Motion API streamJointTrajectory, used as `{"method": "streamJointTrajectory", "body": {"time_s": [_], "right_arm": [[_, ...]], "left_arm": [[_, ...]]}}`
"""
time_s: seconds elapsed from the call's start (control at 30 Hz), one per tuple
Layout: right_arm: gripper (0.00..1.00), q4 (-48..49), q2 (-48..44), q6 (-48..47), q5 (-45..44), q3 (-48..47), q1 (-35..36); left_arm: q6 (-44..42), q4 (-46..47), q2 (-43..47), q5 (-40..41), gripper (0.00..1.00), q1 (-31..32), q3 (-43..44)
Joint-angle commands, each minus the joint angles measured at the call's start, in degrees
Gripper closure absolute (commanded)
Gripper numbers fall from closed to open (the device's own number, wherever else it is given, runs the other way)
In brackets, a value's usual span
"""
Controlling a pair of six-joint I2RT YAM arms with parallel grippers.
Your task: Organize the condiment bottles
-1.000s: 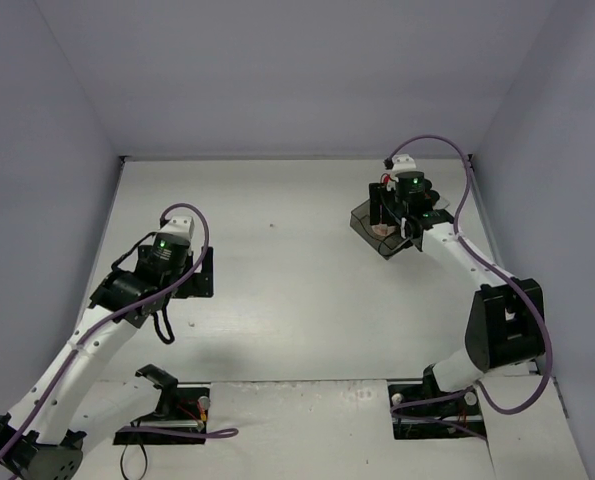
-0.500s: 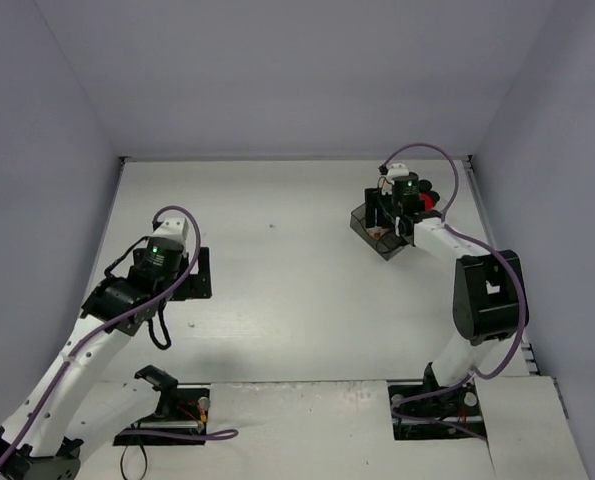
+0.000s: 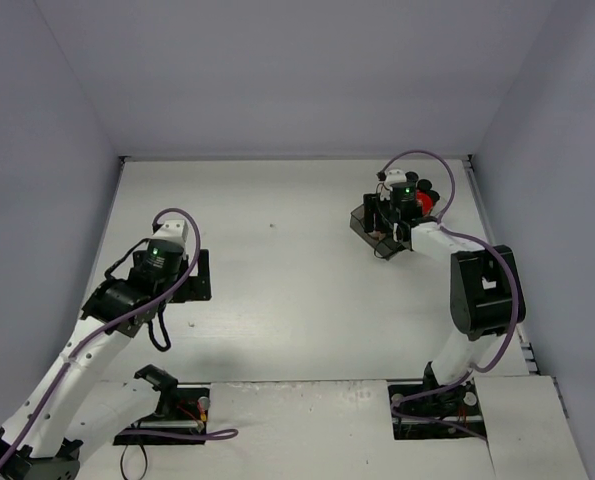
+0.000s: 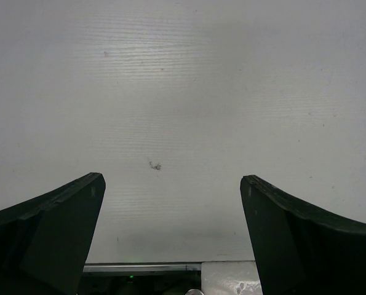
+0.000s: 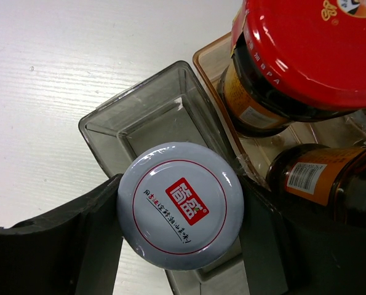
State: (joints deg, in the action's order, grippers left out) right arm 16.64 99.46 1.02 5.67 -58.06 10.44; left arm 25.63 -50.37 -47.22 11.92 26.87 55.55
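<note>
A white-lidded jar [image 5: 180,206] with a red logo sits between the black fingers [image 5: 78,246] of my right gripper [image 5: 181,212], which is shut on it. The jar hangs over the near end of the clear smoky tray [image 5: 112,123]. Just right of it, a dark jar with a red lid [image 5: 306,49] and a second dark orange-labelled jar [image 5: 324,178] stand in an amber-tinted compartment. In the top view the right gripper [image 3: 387,215] is at the far right over the tray [image 3: 369,228]. My left gripper [image 4: 173,184] is open over bare table.
The right wall runs to the right of the tray and jars. The left gripper's black fingers hang above the table. A small scuff mark [image 4: 154,165] shows on the white table ahead of the left fingers.
The right arm has lowered the white-lidded jar toward the tray. The left arm has barely moved.
</note>
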Motion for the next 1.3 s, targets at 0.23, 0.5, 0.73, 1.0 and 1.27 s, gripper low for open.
{"method": "streamJointTrajectory", "body": {"time_s": [0.23,0.5,0.73,1.0,1.27], "right_arm": [[0.25,4.01,-5.59,-0.4,0.74,-1.35,0.46],[0.21,-2.57,-15.51,-0.49,-0.05,-3.02,1.51],[0.04,-14.61,-27.73,-0.23,0.04,-5.74,1.78],[0.0,-28.67,-43.28,3.81,-0.66,-5.58,1.78],[0.0,-39.66,-56.37,7.77,-2.86,-5.39,1.78]], "left_arm": [[-0.05,1.24,0.9,0.29,0.03,-0.59,0.52],[-0.23,0.54,2.04,-0.32,0.03,-0.59,1.67],[-0.14,-0.52,3.27,-1.02,0.03,-0.59,2.98],[-0.14,-1.66,4.51,0.38,0.03,-0.59,4.74],[0.04,-2.71,5.39,3.63,0.03,-0.59,4.83]]}}
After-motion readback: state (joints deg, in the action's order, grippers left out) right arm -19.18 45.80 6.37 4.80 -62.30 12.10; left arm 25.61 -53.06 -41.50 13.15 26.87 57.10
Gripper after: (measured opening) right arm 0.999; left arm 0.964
